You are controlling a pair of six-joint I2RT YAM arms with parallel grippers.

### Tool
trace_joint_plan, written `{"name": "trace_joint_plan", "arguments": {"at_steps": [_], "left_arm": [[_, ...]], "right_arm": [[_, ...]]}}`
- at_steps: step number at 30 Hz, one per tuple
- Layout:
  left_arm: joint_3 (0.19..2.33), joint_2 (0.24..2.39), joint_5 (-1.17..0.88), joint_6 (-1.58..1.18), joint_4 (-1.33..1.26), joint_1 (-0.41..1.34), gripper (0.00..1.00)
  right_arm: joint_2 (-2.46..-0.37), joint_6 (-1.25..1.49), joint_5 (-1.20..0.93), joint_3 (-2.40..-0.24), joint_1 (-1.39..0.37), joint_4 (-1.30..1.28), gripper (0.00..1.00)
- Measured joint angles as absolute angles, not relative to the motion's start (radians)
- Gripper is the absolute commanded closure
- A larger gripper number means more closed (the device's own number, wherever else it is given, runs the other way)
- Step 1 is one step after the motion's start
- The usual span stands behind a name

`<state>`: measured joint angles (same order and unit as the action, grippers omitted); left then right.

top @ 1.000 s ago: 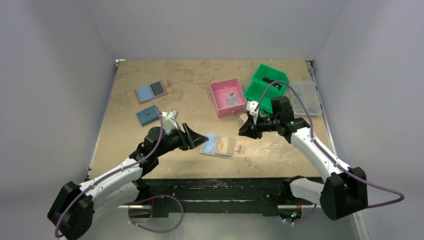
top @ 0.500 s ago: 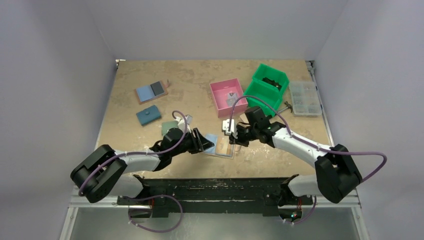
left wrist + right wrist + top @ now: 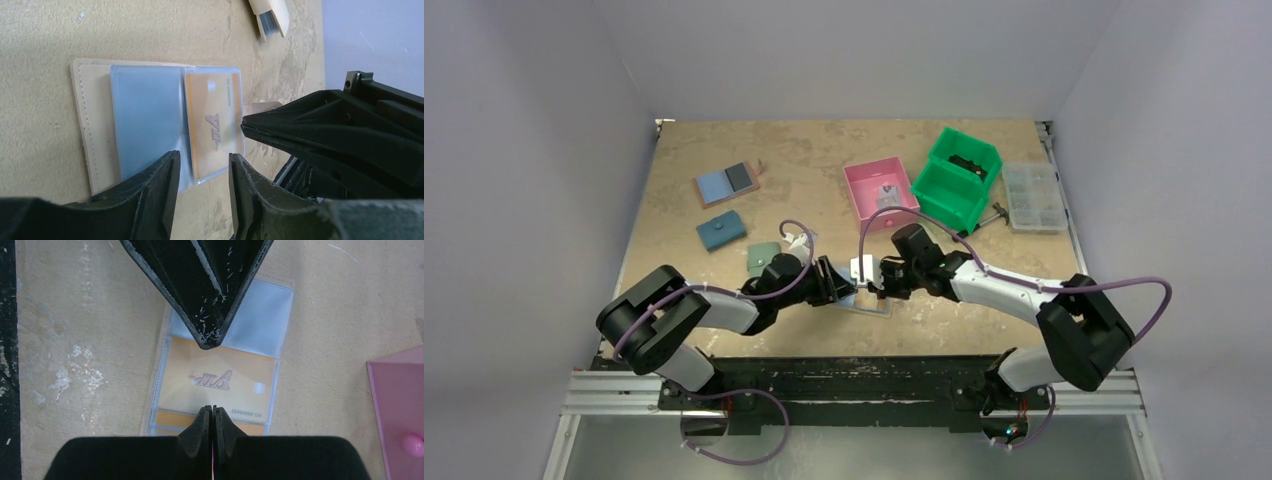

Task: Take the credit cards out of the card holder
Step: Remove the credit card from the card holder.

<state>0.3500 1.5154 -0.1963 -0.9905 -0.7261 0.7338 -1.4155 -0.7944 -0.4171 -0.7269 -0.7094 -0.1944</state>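
The card holder [image 3: 874, 304] lies open on the table between both arms. In the left wrist view its beige panel [image 3: 92, 125] carries a pale blue sleeve, and a gold credit card [image 3: 212, 125] sits in a clear sleeve beside it. My left gripper [image 3: 202, 172] is open, its fingers either side of the holder's fold edge with nothing between them. My right gripper [image 3: 212, 411] is shut, its tip over the gold credit card's [image 3: 215, 380] near edge. A second gold edge shows below that card. The two grippers, left [image 3: 840, 286] and right [image 3: 870, 288], meet over the holder.
A pink tray [image 3: 880, 195], green bins [image 3: 957, 178] and a clear parts box [image 3: 1034, 197] stand at the back right. A blue-and-black holder [image 3: 727, 182], a dark teal wallet [image 3: 721, 231] and a green one [image 3: 763, 258] lie to the left.
Both arms have come in and down onto the card holder. The left gripper's fingers have narrowed and the right gripper has shut.
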Motion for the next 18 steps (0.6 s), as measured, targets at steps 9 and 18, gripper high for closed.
{"name": "trace_joint_plan", "arguments": {"at_steps": [9,18], "left_arm": [[0.379,1.570,-0.200,-0.984,-0.747,0.734,0.56],[0.388,1.616,-0.207,-0.987,-0.768,0.734,0.56]], "right_arm": [[-1.427,-0.807,-0.372,-0.722,-0.720,-0.188,1.00],[-1.453,-0.815,-0.352,-0.722,-0.729,-0.183,1.00]]}}
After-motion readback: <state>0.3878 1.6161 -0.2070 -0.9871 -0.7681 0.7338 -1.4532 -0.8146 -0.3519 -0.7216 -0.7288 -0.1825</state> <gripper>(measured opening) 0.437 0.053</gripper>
